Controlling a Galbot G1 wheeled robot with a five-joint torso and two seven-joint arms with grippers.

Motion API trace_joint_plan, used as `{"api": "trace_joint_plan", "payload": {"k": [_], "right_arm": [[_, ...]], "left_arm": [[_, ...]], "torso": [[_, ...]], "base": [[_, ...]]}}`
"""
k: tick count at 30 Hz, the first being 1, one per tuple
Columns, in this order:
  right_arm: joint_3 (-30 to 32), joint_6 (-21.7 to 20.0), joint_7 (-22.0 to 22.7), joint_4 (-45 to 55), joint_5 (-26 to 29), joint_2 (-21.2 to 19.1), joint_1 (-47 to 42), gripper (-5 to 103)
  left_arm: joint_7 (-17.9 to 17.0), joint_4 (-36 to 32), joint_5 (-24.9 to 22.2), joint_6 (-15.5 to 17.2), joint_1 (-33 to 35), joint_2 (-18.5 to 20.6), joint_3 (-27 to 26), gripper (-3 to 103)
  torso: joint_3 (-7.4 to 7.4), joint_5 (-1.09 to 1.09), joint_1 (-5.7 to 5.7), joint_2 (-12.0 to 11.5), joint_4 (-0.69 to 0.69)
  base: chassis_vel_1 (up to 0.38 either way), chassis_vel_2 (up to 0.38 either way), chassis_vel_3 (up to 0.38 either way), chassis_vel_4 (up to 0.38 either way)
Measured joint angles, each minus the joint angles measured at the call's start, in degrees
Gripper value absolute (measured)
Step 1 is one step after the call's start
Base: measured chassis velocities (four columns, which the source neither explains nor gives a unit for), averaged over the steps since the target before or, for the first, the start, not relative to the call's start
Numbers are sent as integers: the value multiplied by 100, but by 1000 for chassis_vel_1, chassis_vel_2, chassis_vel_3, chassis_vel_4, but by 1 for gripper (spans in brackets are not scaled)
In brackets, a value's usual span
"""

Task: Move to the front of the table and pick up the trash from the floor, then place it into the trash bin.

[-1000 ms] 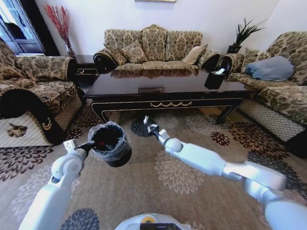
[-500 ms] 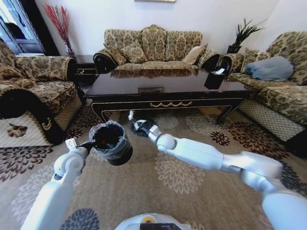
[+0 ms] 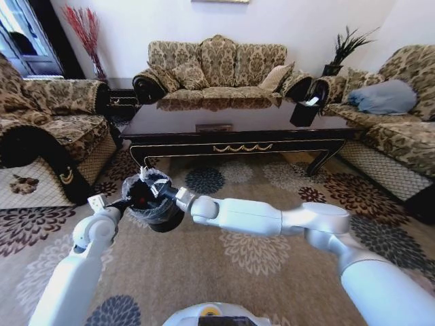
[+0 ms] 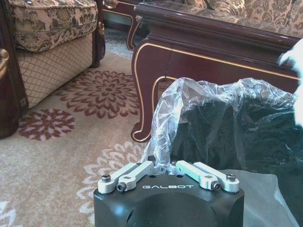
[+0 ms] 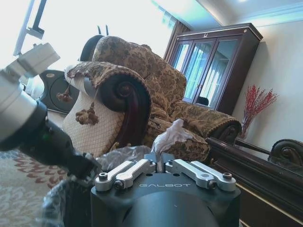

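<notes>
Since the earlier frames the right arm has swung across from the middle of the carpet toward the left of the head view, and the right gripper [image 3: 155,187] now sits over the mouth of the trash bin [image 3: 163,216]; the bin and the left arm have barely shifted.

Nearest, in the lower left of the head view, the left gripper [image 3: 124,204] holds the trash bin off the floor. In the left wrist view its fingers [image 4: 135,172] are closed on the bin's rim together with the clear plastic liner [image 4: 203,101] folded over it.

Just beyond, the right gripper's fingers [image 5: 133,171] are pinched together on the trash [image 5: 169,137], a crumpled white paper that stands up between them; in the head view the piece shows as a white fleck at the bin's upper rim. The paper looks very light, soft and crushable, so a pinch anywhere on its bunched body should hold it, and it should drop freely once let go. The bin looks light too, but its liner is thin and slippery, so the hold is safer on the stiff rim than on the film alone.

Farther back, across the centre of the head view, stands the table [image 3: 238,146].
</notes>
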Motion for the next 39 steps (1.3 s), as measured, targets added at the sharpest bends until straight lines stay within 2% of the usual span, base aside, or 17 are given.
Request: {"api": "trace_joint_plan", "payload": {"k": [1, 3, 6, 7, 10, 12, 13, 15, 16, 19, 21, 22, 23, 25, 29, 32, 39], "right_arm": [[-12, 3, 15, -15, -30, -5, -14, 14], [-21, 8, 21, -23, -63, -16, -22, 14], [-37, 12, 23, -38, -179, -94, -24, 30], [-38, 14, 23, -38, -207, -132, -21, 30], [-15, 17, 30, -17, -243, -247, -16, 41], [135, 13, 120, 18, -242, -396, -39, 52], [135, 13, 120, 18, -242, -396, -39, 52], [365, -59, 373, 36, -232, -576, -118, 63], [365, -59, 373, 36, -232, -576, -118, 63], [880, -221, 696, 41, -23, -1035, -257, 80], [980, -244, 716, 49, 16, -1129, -285, 80], [1239, -301, 766, 51, 91, -1419, -375, 91], [1403, -316, 778, 63, 114, -1583, -464, 91], [1697, -318, 816, 81, 177, -1805, -651, 98], [2234, -337, 987, 125, 523, -2044, -1011, 100], [2574, -370, 1056, 142, 559, -2164, -1264, 100], [3686, -236, 785, 192, -48, -2315, -2560, 100]], "left_arm": [[1, -4, 0, 0, 5, 8, -8, 4], [3, -8, 0, 0, 9, 15, -13, 4], [10, -17, -2, 0, 10, 30, -19, 4], [11, -22, -2, -1, 10, 32, -19, 4], [11, -57, -3, -1, 30, 37, -22, 4], [12, -121, -4, -1, 106, 28, -32, 4], [12, -121, -4, -1, 106, 28, -32, 4], [-9, -217, -2, -2, 240, -3, -37, 4], [-9, -217, -2, -2, 240, -3, -37, 4], [-166, -408, 5, -2, 544, -21, -18, 4], [-201, -449, 4, -2, 613, -27, -8, 4], [-261, -516, -5, -2, 764, -65, 13, 4], [-295, -526, -9, -3, 834, -112, 36, 4], [-369, -512, -52, 9, 914, -222, 94, 4], [-522, -414, -105, 57, 942, -358, 182, 4], [-538, -331, -55, 63, 954, -410, 211, 4], [-477, 17, 161, -3, 1013, -522, 218, 4]], "torso": [[0, 0, 0, 0, 1], [0, 1, 0, 0, 1], [0, 1, 0, 0, 0], [0, 1, 0, 0, 0], [0, 1, 0, 0, 0], [0, 2, 0, 0, 1], [0, 2, 0, 0, 1], [0, 3, 0, 0, 0], [0, 3, 0, 0, 0], [0, 3, 0, 0, 0], [-1, 4, 0, 0, 1], [-1, 3, 0, 1, 0], [-1, 4, -1, 1, 0], [-1, 4, -1, 0, -1], [-1, 4, -1, 0, 0], [-1, 4, -1, 0, 1], [0, 3, -1, 1, 0]], "base": [[0, 0, 0, 0], [0, 0, 0, 0], [0, 0, 0, 0], [0, 0, 0, 0], [0, 0, 0, 0], [0, 0, 0, 0], [0, 0, 0, 0], [0, 0, 0, 0], [0, 0, 0, 0], [0, 0, 0, 0], [0, 0, 0, 0], [0, 0, 0, 0], [0, 0, 0, 0], [0, 0, 0, 0], [0, 0, 0, 0], [0, 0, 0, 0], [0, 0, 0, 0]]}}
